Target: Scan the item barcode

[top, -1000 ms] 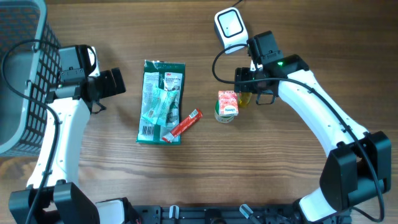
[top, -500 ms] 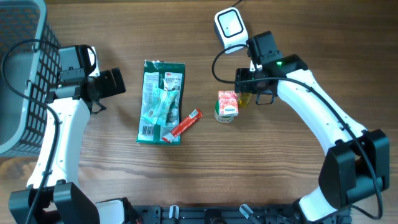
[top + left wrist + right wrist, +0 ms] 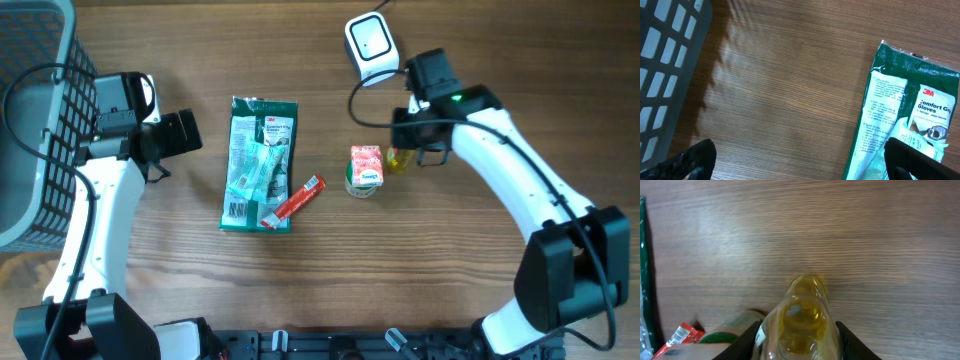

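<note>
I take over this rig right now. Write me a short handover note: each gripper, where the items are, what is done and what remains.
Left gripper: open, empty, over bare table beside the green 3M gloves pack.
Right gripper: closed on the small yellow bottle, next to the red-labelled tub.
White barcode scanner: at the top of the overhead view, close to the right arm.
Red sachet: at the gloves pack's lower corner.
Done: bottle grasped; whether it is lifted is unclear.
Left: bring its barcode to the scanner.
</note>
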Controlling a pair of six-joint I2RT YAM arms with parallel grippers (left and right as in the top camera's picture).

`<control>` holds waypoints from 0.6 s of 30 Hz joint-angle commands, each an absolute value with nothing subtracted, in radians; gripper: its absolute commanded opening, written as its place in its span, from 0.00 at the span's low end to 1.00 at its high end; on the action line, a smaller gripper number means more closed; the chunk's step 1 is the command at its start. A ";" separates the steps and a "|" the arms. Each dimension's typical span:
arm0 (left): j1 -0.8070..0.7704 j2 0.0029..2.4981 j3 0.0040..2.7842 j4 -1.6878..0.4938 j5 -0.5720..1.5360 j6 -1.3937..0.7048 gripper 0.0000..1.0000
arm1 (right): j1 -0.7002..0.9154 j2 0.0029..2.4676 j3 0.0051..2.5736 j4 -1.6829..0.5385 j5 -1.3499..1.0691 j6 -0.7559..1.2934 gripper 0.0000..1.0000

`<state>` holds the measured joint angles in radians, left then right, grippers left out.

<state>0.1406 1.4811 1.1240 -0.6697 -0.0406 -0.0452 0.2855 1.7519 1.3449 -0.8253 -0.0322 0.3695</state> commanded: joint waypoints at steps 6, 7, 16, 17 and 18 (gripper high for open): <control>0.144 1.485 1.129 -0.667 -0.050 -0.030 1.00 | 0.013 1.555 1.395 -0.828 -0.653 0.277 0.29; 0.144 1.485 1.129 -0.667 -0.050 -0.030 1.00 | -0.022 1.538 1.395 -0.830 -0.761 0.261 0.29; 0.144 1.485 1.129 -0.667 -0.050 -0.030 1.00 | -0.092 1.508 1.394 -0.874 -1.214 0.161 0.29; 0.144 1.485 1.129 -0.667 -0.050 -0.030 1.00 | -0.088 1.508 1.394 -0.884 -1.231 0.152 0.29; 0.144 1.485 1.129 -0.667 -0.050 -0.030 1.00 | -0.081 1.508 1.394 -0.898 -1.246 0.137 0.29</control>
<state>0.1406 1.4811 1.1240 -0.6697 -0.0406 -0.0452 -0.0971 1.5200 1.3705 -0.8749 -1.0069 0.2176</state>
